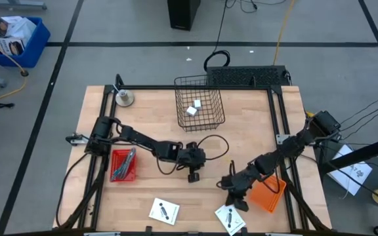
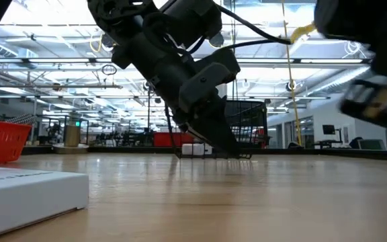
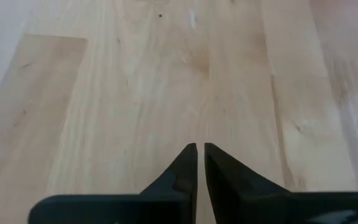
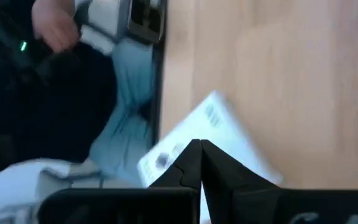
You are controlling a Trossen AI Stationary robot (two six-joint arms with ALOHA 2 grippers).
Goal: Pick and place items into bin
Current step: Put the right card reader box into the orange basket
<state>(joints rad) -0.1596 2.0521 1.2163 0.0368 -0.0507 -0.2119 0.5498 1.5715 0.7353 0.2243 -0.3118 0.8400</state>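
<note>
My left gripper (image 1: 193, 177) (image 3: 201, 148) is shut over bare wood at the table's middle, its fingertips low above the table in the low view (image 2: 232, 152). My right gripper (image 1: 239, 205) (image 4: 201, 144) is shut and sits right at a white card with black marks (image 1: 229, 219) (image 4: 222, 124) lying flat by the near edge. A second white card (image 1: 164, 211) (image 2: 32, 189) lies flat to its left. Grey metal tools lie in a red tray (image 1: 115, 157). Two small white blocks (image 1: 194, 108) sit in the wire basket (image 1: 210, 118). My right gripper's shut fingertips are at the white card's far part (image 4: 229, 134), coming from above and slanting toward the near edge. I cannot tell whether they touch it. The card lies flat on the table.
An orange bin (image 1: 268, 193) stands just right of my right gripper. A black cable (image 1: 212, 141) loops above the wood at my left gripper. A metal weight (image 1: 124, 98) stands at the far left corner. A person's hand (image 4: 55, 28) shows beyond the near table edge.
</note>
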